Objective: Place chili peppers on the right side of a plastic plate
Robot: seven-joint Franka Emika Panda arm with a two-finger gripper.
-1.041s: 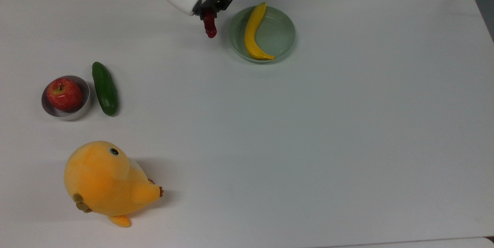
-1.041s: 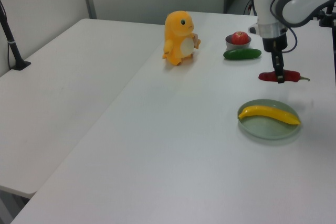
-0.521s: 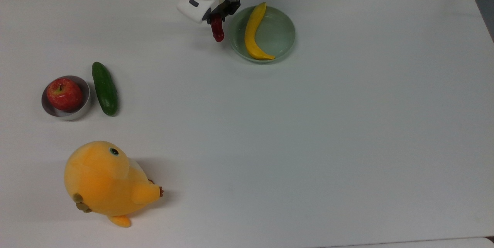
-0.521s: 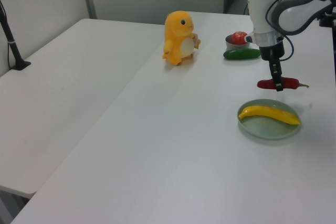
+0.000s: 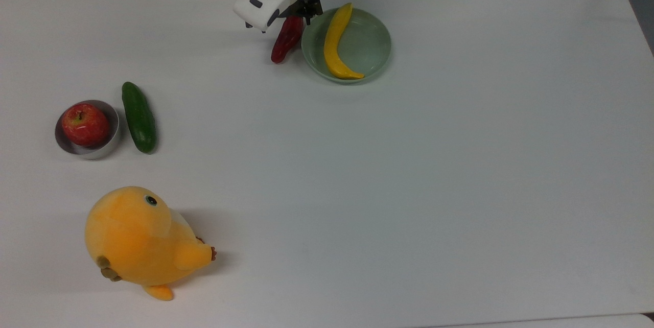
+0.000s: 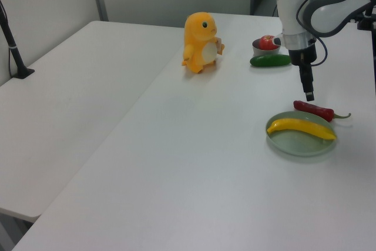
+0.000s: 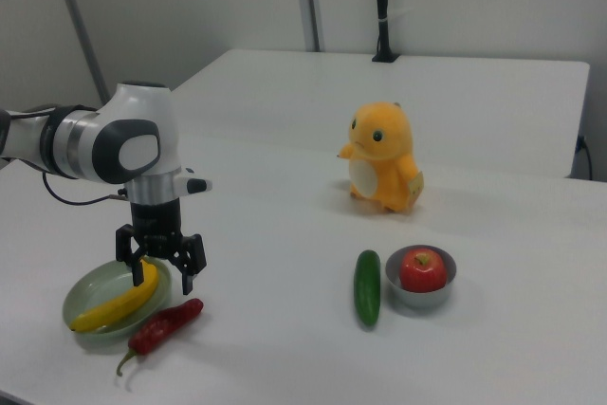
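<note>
Beside the plastic plate [image 7: 90, 324], on the right view's right of its rim, the chili pepper [image 7: 163, 326] lies on the white table [image 7: 313, 367], touching or nearly touching the rim. Just above and behind it, the gripper [image 7: 161, 270] hangs with jaws spread and empty. Withdrawing well likely means rising straight up, clear of the pepper, the plate and its banana [image 7: 119, 303].

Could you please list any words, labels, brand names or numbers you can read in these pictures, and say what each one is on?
None: no readable text appears in any view.
The robot arm, plate, banana, chili pepper, cucumber, apple, bowl and plush toy carry no visible lettering.
</note>
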